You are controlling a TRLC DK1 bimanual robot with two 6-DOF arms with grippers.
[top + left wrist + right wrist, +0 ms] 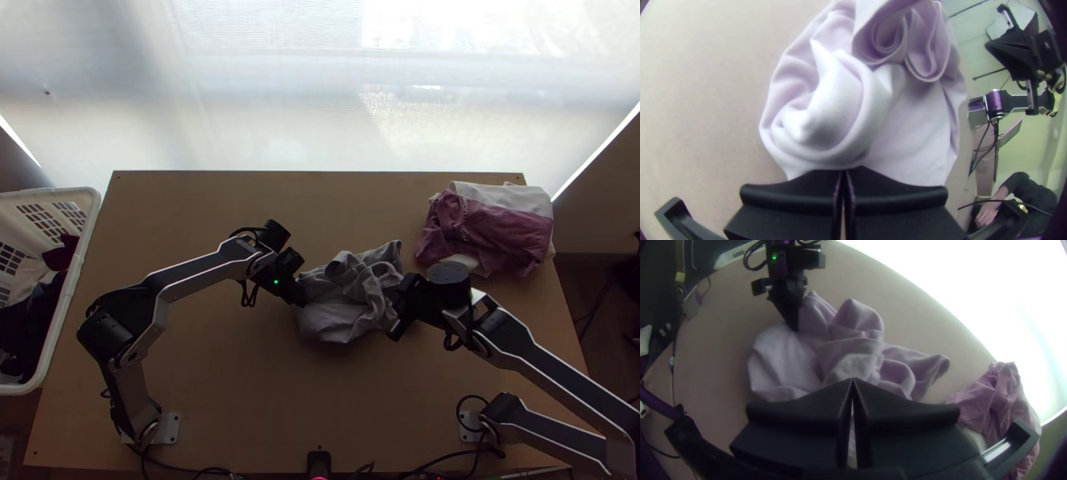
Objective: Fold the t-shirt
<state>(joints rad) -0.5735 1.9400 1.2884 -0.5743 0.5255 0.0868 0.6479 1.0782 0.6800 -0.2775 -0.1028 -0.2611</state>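
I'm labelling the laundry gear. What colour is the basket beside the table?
The basket is white, with openwork sides; the top view shows it best.

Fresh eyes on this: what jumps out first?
The grey t-shirt, bunched in a heap mid-table, with the left claw and right claw closed at opposite sides of it. Then the pink and white clothes piled at the table's far right corner, and the white laundry basket of clothes at its left.

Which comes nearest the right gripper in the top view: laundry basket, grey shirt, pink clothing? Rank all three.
1. Grey shirt, at the right gripper, mid-table.
2. Pink clothing, far right corner.
3. Laundry basket, past the table's left edge.
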